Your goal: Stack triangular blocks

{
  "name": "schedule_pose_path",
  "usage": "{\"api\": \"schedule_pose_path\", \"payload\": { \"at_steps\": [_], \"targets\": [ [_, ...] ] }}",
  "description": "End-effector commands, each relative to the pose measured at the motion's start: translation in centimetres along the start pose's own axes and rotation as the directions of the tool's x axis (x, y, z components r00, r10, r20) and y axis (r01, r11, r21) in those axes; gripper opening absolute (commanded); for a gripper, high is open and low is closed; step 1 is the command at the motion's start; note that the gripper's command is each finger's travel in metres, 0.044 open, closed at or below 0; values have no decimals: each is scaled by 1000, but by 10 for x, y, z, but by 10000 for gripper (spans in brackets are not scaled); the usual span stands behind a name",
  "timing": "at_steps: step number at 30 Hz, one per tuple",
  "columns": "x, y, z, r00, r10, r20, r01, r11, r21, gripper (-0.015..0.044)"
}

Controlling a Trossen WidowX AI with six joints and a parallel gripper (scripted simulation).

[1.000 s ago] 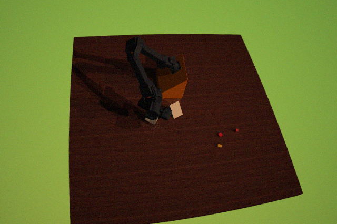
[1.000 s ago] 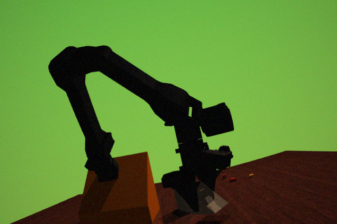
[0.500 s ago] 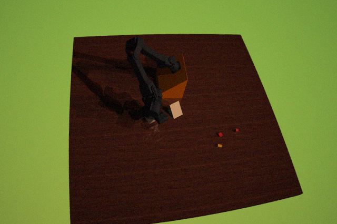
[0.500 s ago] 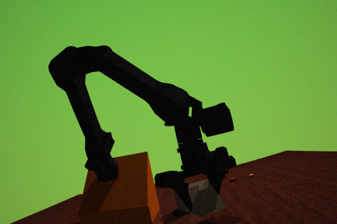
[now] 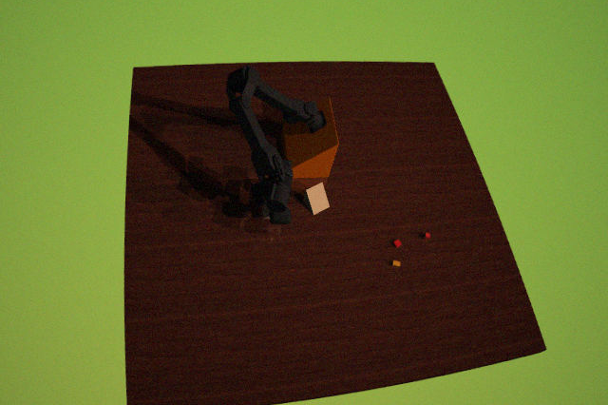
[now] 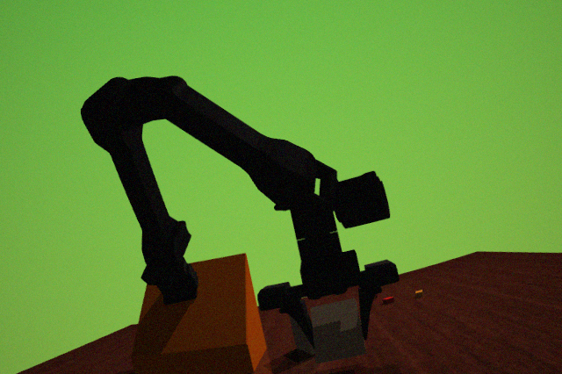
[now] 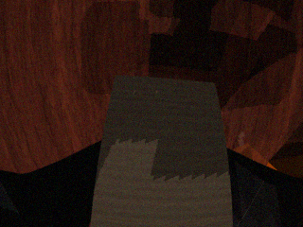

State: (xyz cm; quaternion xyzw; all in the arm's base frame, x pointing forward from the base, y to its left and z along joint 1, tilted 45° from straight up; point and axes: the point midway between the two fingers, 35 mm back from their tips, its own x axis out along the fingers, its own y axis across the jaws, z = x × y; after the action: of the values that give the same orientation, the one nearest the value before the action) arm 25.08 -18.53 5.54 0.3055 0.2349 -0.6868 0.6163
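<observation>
Orange pedestal point(image 5: 313, 164) point(image 6: 212, 306) on the left with the arm's base on it, then my gripper point(image 6: 336, 338) point(image 7: 161, 146), pinching one gray block point(image 6: 340, 331) point(image 7: 166, 142). In the top view the other, pale block point(image 5: 317, 198) sits just right of the arm. So grasp's done; turning, mating, letting go and backing off are left, I reckon.

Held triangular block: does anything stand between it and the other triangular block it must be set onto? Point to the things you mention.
Nothing visible stands between the held triangular block point(image 6: 339, 338) point(image 7: 166, 118) and the other triangular block point(image 5: 317, 198) point(image 6: 297, 339), apart from the robot's own finger alongside. The orange pedestal point(image 5: 316, 163) point(image 6: 218, 315) point(image 7: 256, 155) stands close by, seemingly off that path.
</observation>
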Motion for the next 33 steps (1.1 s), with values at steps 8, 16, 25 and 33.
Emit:
{"api": "schedule_pose_path", "payload": {
  "at_steps": [8,16,25,33],
  "targets": [
    [0,-1,0,1000,-4,2,3,931,364,0],
    [1,-1,0,1000,-4,2,3,881,473,0],
    [15,-1,0,1000,-1,2,0,890,457,0],
    [27,-1,0,1000,2,4,-3,897,442,0]
  ]
}}
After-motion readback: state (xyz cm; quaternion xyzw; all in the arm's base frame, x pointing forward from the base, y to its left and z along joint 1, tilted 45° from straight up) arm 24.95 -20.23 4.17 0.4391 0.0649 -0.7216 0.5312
